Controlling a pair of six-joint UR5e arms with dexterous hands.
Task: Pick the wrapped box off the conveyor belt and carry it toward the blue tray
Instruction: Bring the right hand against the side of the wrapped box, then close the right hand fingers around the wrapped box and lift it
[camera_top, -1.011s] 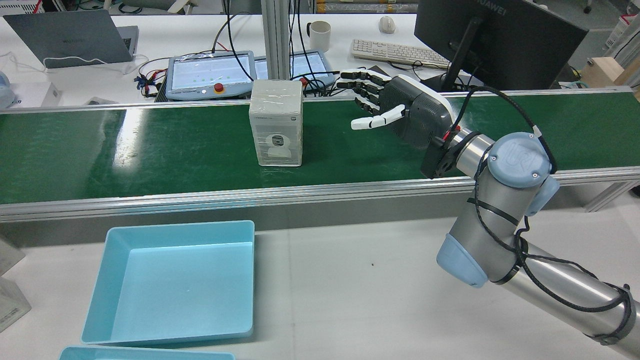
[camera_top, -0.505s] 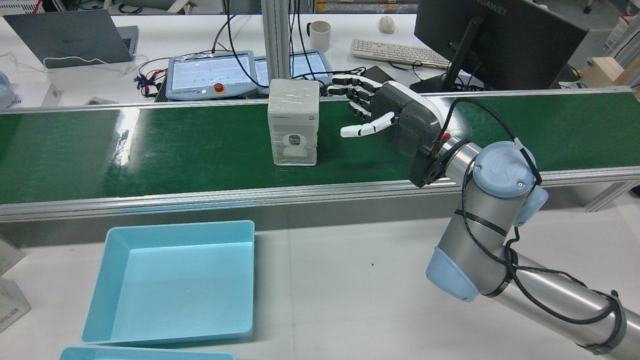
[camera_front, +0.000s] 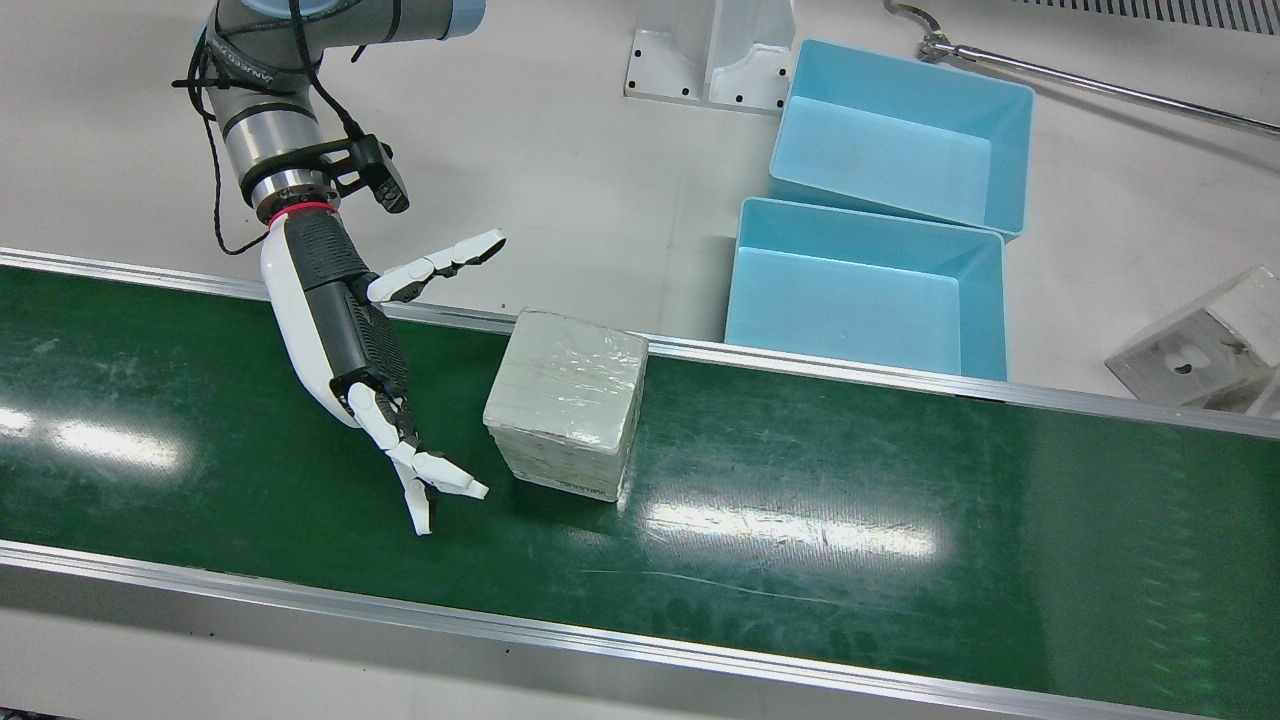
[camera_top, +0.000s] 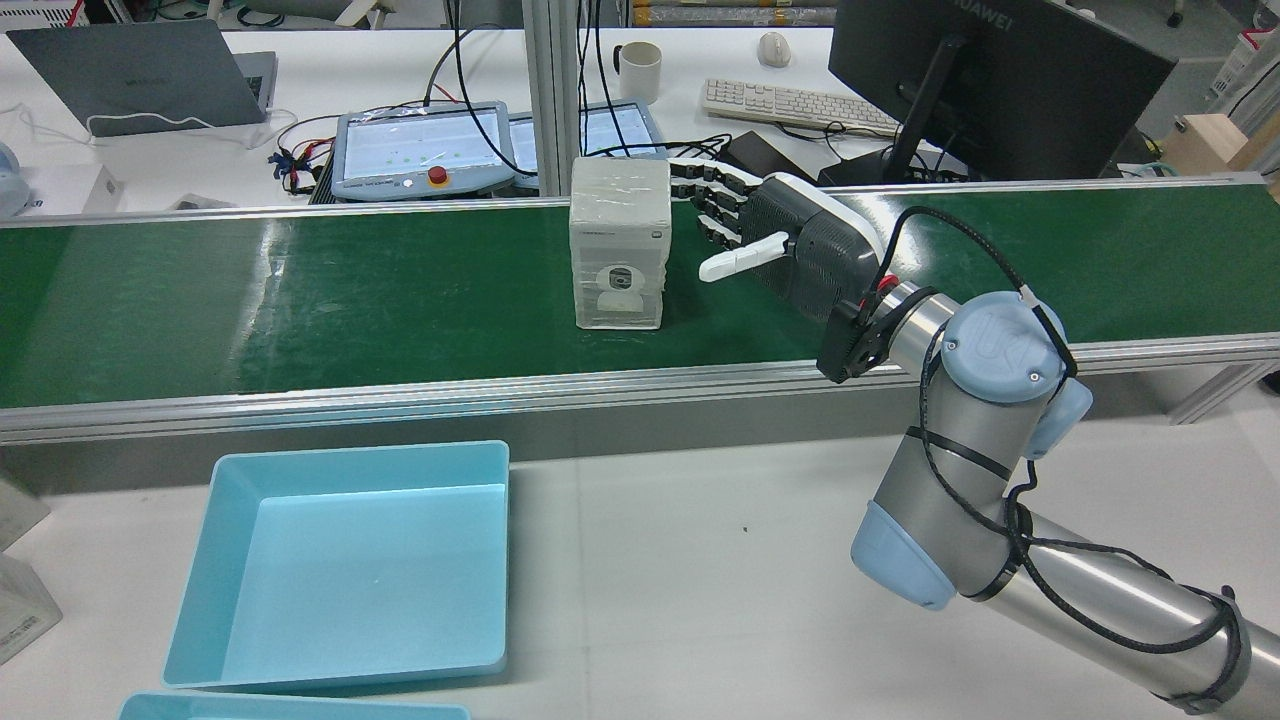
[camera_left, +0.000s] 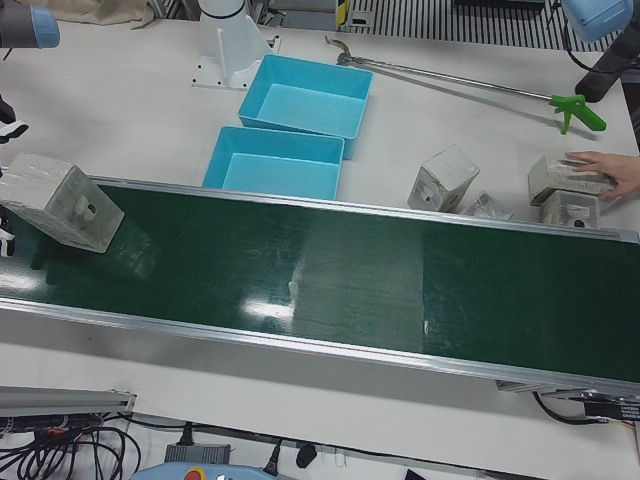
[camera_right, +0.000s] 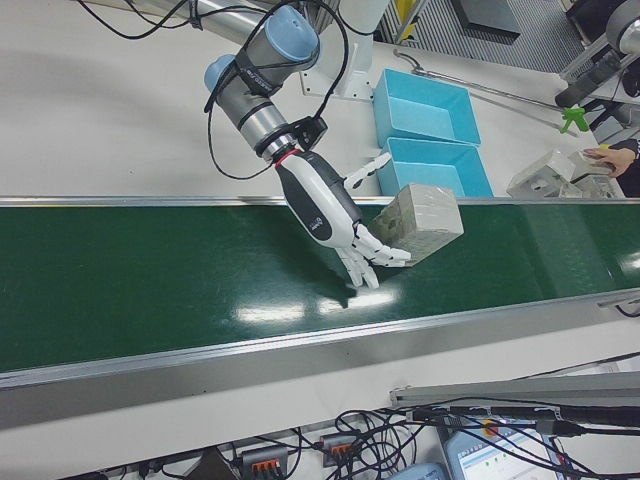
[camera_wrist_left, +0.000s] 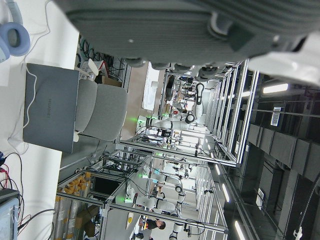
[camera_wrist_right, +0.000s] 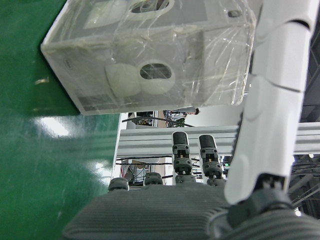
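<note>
The wrapped box (camera_top: 620, 245), grey-white under clear film, stands upright on the green conveyor belt (camera_top: 300, 300). It also shows in the front view (camera_front: 565, 405), the left-front view (camera_left: 60, 200) and the right hand view (camera_wrist_right: 150, 55). My right hand (camera_top: 790, 235) is open just to the box's right, with its fingers (camera_front: 430, 480) past the box's far side and its thumb (camera_front: 440, 265) on the near side. I see no contact. The blue tray (camera_top: 350, 560) lies empty on the white table before the belt. The left hand view shows my left hand's grey palm (camera_wrist_left: 165, 25) and the lab beyond.
A second blue tray (camera_front: 900, 130) lies beside the first. Other wrapped boxes (camera_left: 445, 180) and a person's hand (camera_left: 610, 170) are on the table at the belt's far end. A monitor (camera_top: 990, 80), keyboard (camera_top: 800, 105) and laptop (camera_top: 150, 75) stand behind the belt.
The box has ridden the belt to the right, toward my right hand. The hand has shifted left, so its fingers now flank the box's right side.
</note>
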